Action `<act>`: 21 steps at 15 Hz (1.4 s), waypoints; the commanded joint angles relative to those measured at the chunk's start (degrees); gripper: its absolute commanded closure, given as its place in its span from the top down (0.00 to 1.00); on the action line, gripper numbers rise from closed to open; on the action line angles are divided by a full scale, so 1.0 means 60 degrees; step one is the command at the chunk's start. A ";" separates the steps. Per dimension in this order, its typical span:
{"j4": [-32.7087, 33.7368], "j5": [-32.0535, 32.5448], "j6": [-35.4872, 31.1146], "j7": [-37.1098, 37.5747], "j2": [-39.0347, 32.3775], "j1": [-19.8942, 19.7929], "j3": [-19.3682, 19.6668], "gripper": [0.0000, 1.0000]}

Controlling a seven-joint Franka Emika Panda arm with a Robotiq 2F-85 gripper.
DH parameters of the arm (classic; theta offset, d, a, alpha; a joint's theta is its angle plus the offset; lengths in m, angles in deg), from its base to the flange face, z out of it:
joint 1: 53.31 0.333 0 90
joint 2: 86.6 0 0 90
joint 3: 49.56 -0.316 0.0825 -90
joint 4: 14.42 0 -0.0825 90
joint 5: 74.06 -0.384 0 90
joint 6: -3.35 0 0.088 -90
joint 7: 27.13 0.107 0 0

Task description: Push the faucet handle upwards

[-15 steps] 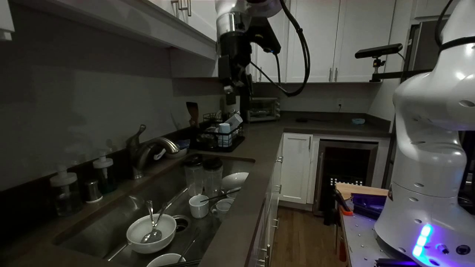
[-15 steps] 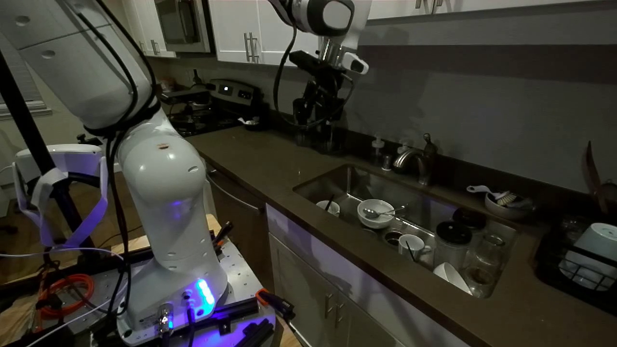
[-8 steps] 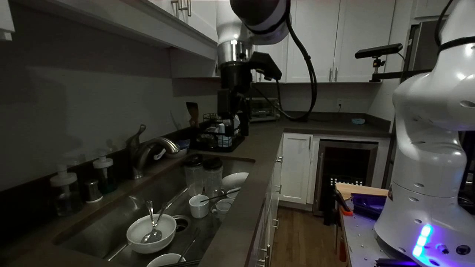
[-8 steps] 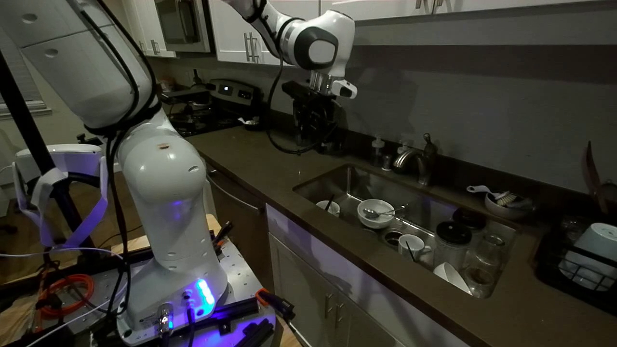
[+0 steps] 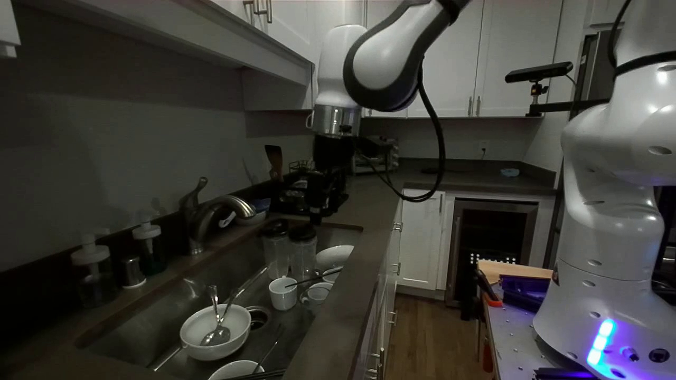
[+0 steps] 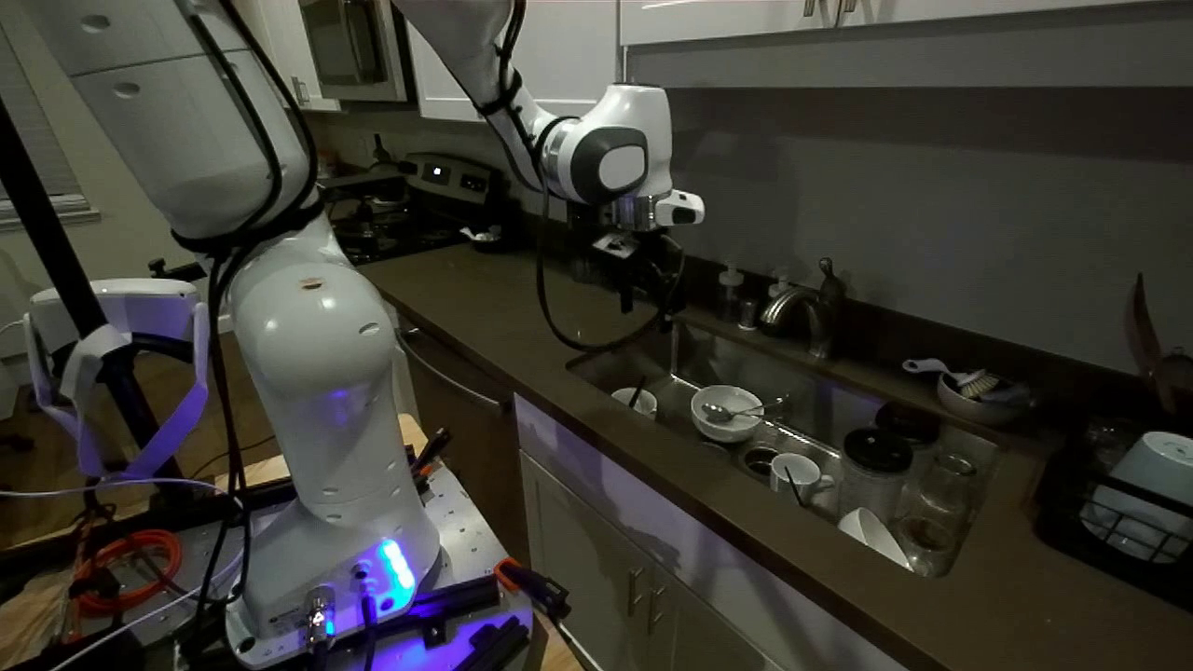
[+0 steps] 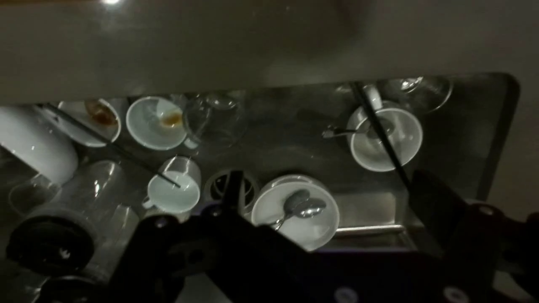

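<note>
Faucet handle (image 5: 196,189): atop metal faucet (image 5: 196,229), behind sink (image 6: 738,362), well apart from gripper (image 7: 328,181) | gripper: jaws spread wide, nothing held | handling, judged: rigid, smooth, possibly slippery, should swing against modest resistance | contact: likely no grasp needed; nudge upward beneath its free tip

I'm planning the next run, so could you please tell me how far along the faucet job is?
No push looks done: nothing touches the faucet handle. In progress: the open hand hangs in the air near the sink, apart from the handle, probably lining up. Remaining: reaching the handle and pushing it upwards.
</note>
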 commanded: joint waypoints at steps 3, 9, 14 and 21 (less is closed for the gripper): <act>0.0368 0.2487 -0.3460 0.0540 -0.1768 -0.0890 0.0453 1.00; 0.1967 0.5550 -0.4751 0.2190 -0.2926 -0.1105 0.1521 1.00; 0.3042 0.6625 -0.5818 0.3389 -0.3492 -0.0640 0.2363 1.00; 0.4721 0.6559 -0.7460 0.3905 -0.5055 0.0794 0.3845 0.60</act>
